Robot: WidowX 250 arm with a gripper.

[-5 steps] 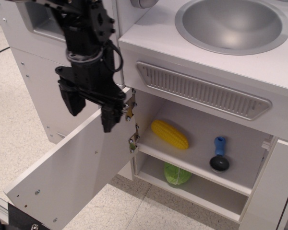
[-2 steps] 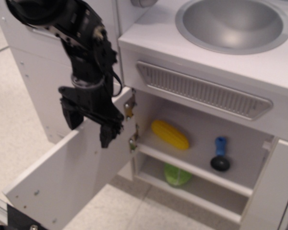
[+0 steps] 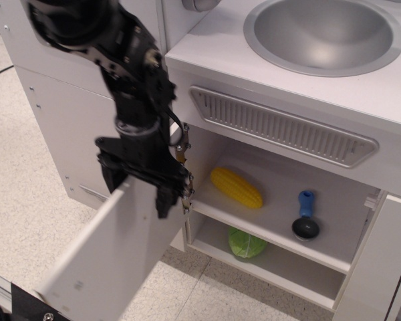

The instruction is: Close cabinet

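Note:
The cabinet is a white two-shelf compartment under the sink counter, and it stands open. Its wide white door hangs from two metal hinges on the left and swings out toward me, now seen at a slant. The door's handle is out of sight. My black gripper points down at the door's top edge near the hinges. Its fingers are spread, one on each side of the door. They hold nothing.
A yellow corn cob and a blue-handled black tool lie on the upper shelf. A green vegetable lies on the lower shelf. A grey sink bowl and a vent grille are above. Another white door stands at the right.
My gripper has moved right and down along the door's top edge toward the hinges. The door has swung from wide open toward the cabinet.

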